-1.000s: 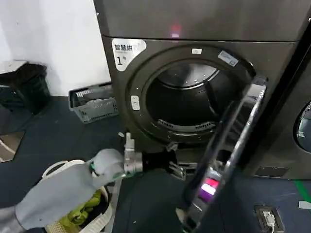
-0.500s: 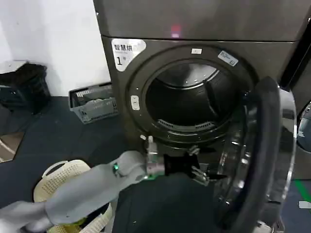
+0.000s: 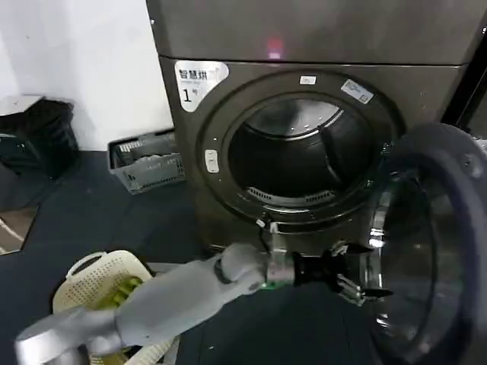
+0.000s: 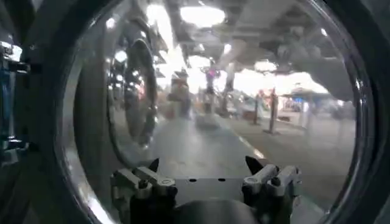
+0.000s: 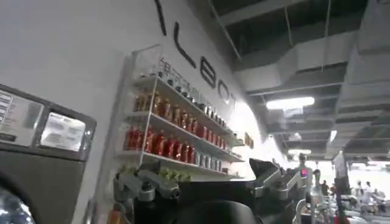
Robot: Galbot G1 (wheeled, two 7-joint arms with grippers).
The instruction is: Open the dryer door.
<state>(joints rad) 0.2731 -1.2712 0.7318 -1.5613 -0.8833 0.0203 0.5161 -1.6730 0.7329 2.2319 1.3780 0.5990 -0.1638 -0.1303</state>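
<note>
the dryer door (image 3: 426, 251) stands swung wide on the right side of the machine, its dark grey inner side and clear bowl facing the camera in the head view, well clear of the round drum opening (image 3: 293, 152). the left gripper (image 3: 364, 287) reaches across low in front of the dryer, its fingers spread apart and its tips right at the inner edge of the door's glass; the head view does not settle whether they touch it. the left wrist view shows what the head view cannot: the two fingers (image 4: 152, 182) wide apart with nothing between them, pointed straight into the glass bowl of the door (image 4: 207, 109), through which ceiling lights and a bright room show.

the right gripper (image 5: 210, 182) appears in its own wrist view, fingers apart and holding nothing, raised beside a dryer's control panel (image 5: 42, 128) with shelves of red bottles (image 5: 170, 143) on the wall behind.

on the floor to the left sit a yellow laundry basket (image 3: 106, 277) and a grey crate (image 3: 148, 160).
</note>
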